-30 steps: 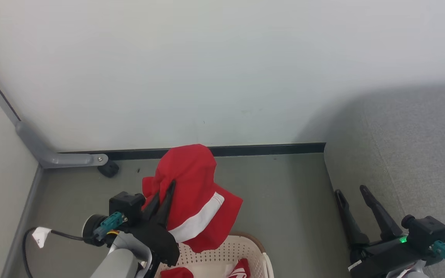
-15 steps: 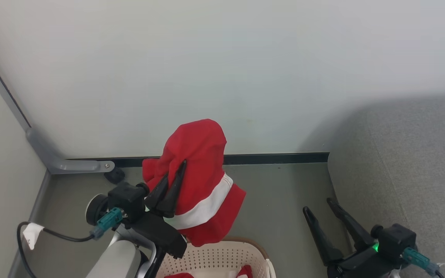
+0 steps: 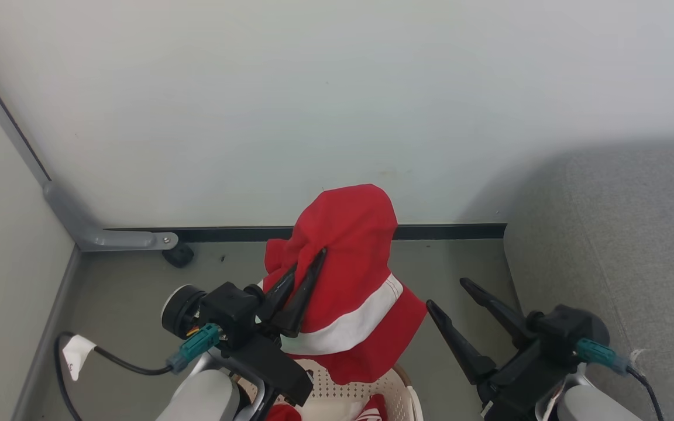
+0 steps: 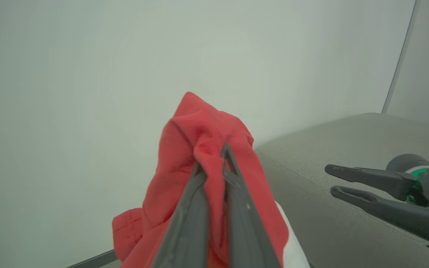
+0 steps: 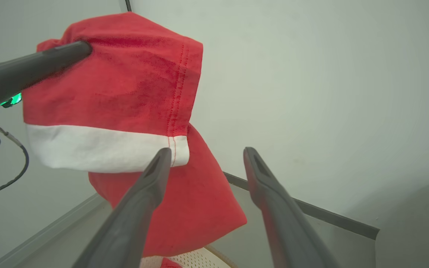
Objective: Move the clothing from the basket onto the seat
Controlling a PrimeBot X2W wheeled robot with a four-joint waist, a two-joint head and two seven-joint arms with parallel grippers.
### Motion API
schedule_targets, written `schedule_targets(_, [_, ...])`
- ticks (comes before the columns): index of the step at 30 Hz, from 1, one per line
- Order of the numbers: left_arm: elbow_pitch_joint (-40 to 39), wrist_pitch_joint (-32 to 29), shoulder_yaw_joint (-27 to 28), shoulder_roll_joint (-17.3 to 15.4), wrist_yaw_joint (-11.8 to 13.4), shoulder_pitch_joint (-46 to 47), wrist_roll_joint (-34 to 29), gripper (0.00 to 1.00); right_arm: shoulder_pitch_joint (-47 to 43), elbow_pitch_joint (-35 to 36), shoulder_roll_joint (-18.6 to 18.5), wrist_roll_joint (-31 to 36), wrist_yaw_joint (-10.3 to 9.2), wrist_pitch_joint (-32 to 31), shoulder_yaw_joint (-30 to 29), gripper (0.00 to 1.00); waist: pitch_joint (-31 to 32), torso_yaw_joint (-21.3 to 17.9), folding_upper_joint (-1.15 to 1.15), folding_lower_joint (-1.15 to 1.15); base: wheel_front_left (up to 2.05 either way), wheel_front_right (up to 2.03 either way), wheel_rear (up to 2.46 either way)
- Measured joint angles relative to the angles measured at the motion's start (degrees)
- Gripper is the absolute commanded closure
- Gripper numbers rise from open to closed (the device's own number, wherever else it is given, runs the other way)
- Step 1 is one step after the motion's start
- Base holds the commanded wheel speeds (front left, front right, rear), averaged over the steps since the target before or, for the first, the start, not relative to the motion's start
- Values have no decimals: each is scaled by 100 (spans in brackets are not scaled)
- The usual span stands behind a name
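Clamps soft red white-striped fabric clothing in left gripper, draped over its fingertips, hanging above cream-white perforated plastic basket; holds right gripper wide, empty, just beside, near grey upholstered seat.

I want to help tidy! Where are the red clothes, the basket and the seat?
clothing (image 3: 346,245), head view, red upper fold.
basket (image 3: 337,390), head view, holed inner wall.
seat (image 3: 623,234), head view, grey top surface.
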State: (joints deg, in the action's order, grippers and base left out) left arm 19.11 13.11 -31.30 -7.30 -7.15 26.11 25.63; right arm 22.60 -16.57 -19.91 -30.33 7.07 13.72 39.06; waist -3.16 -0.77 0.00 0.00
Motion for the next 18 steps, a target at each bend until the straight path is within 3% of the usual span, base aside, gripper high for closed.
schedule_targets(10, [-246, -193, -171, -31, 0, -25, -1, 100, 840, -386, -74, -370, 1, -212, 1216, 0, -103, 136, 0, 0, 0, 0, 0])
schedule_targets(18, [-338, -277, -263, -41, 0, -20, 0, 100, 1076, -641, -108, -1080, 1, -253, 1628, 0, -161, 274, 0, 0, 0, 0, 0])
